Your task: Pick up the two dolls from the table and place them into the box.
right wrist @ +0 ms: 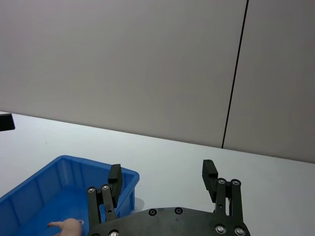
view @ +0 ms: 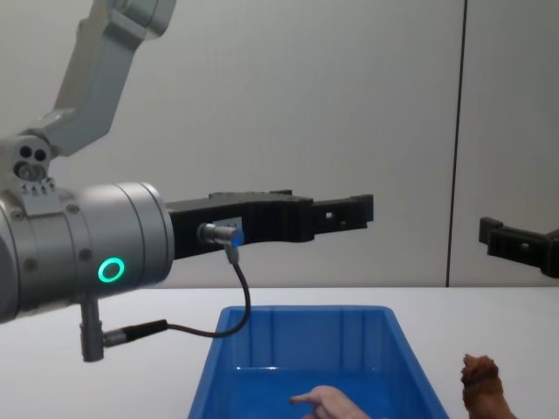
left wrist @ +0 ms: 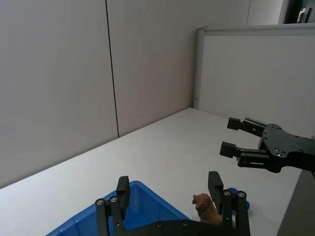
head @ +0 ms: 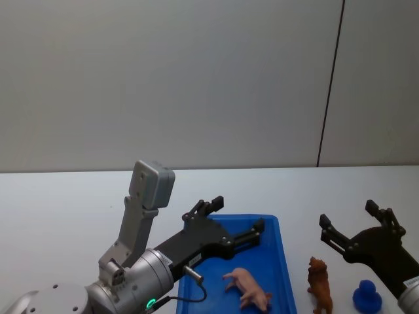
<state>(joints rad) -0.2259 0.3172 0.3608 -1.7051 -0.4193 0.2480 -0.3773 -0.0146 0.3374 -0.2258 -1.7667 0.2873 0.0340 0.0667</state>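
Brown doll [head: 319, 286] looks light and stiff, I'd grab its body; left tool [head: 237, 213] and right tool [head: 348, 212] both spread apart

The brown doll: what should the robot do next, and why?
Probably lower the right gripper onto the brown doll and close on it. The pink doll already lies in the box, while the brown one stands on the table just right of it, and the right gripper hangs open close by. The left gripper hangs open over the box.
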